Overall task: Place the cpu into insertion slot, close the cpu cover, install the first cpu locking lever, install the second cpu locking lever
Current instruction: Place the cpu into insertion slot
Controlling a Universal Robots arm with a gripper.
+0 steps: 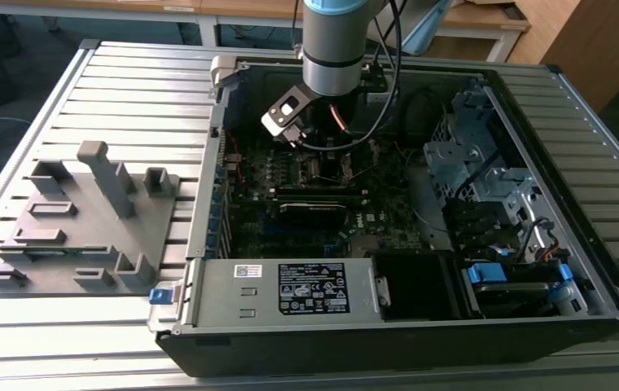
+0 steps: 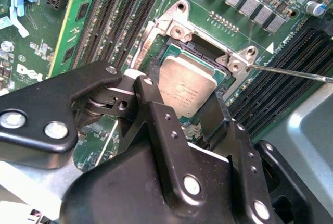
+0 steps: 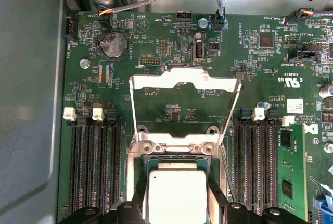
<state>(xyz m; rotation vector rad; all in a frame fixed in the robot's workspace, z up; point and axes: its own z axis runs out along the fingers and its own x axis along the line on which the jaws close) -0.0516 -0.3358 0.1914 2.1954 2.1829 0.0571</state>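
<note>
cpu [image 3: 177, 193], dull silver square, gripped in pincer [image 3: 177, 206], cpu cover [image 3: 184, 81] raised open

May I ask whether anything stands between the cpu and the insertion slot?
Nothing visible does: the cpu cover is swung open, clear of the insertion slot, and the tool holds the cpu right at it.

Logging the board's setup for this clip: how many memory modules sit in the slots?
1. A green memory module stands in the slot farthest from the cpu in one bank; the other memory slots look empty, though none shows its full length.
</note>
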